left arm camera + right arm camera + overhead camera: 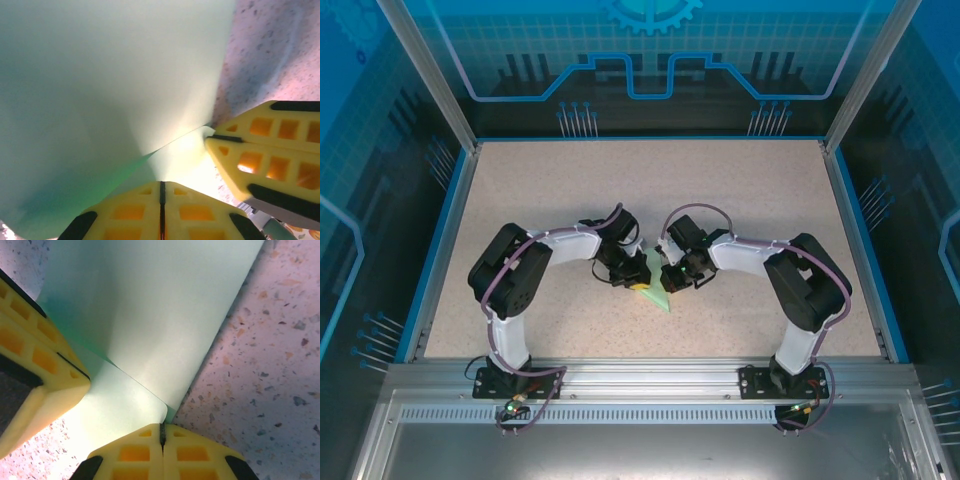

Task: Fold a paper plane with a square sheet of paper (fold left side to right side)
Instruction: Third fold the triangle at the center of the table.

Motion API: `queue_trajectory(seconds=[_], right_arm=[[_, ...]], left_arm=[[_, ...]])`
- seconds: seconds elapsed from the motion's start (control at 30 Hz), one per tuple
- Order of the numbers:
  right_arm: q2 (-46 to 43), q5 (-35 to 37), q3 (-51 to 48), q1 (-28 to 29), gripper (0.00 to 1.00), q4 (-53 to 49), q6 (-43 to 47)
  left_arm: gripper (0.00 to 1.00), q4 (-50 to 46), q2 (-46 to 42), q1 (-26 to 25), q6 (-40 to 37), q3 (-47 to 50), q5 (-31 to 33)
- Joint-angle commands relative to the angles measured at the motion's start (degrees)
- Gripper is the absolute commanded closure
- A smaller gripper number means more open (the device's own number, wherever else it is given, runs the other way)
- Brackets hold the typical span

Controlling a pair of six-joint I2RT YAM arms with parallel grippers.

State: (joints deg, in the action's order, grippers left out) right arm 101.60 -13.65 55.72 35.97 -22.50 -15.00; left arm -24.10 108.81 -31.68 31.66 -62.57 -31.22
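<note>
Left end effector [632,278] and right end effector [672,278] meet almost tip to tip over the sheet of paper [658,288], as I see them from above. Both arms are bent at the elbow. The left arm [510,275] reaches in from the sheet's left and the right arm [807,285] from its right, with both wrists angled down at it.

Left wrist view: the left end effector [161,184] has its yellow fingers pressed together at a raised fold of the sheet [110,90]. The right end effector [212,137], just right of that fold, is likewise closed.

Right wrist view: the right end effector [162,426] is closed at a rounded corner of the sheet [150,315], and the left end effector [82,382] sits just beside the same flap. I cannot tell whether either one pinches paper.

The pale green sheet lies as a pointed wedge on the speckled worktop [570,190], its tip toward the arm bases. Blue enclosure walls [650,60] stand well beyond the sheet.
</note>
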Motion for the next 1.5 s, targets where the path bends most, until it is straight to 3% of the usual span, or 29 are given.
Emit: queue_trajectory(seconds=[0.0,0.47,0.83,1.13,1.47], right_arm=[[2.79,1.77,-0.22,0.57,1.00,-3.59,0.77],[2.01,-0.63,2.53,-0.01,1.00,-2.98,-0.31],[-5.99,-7.08,3.97,-3.03,0.71,-5.98,-0.28],[-7.21,-22.92,-0.26,-1.92,0.75,-8.09,-1.26],[-0.69,-22.22,0.51,0.22,0.76,-7.97,-2.62]], left_arm=[[0.91,-0.69,0.70,-0.20,1.21,1.08,1.49],[0.92,-0.67,2.66,-0.22,0.68,3.56,4.27],[0.93,-0.31,3.51,-0.18,0.55,4.73,5.15],[0.93,-0.78,3.34,-0.19,0.33,4.14,5.44],[0.93,-1.19,3.38,-0.28,0.16,3.85,5.81]])
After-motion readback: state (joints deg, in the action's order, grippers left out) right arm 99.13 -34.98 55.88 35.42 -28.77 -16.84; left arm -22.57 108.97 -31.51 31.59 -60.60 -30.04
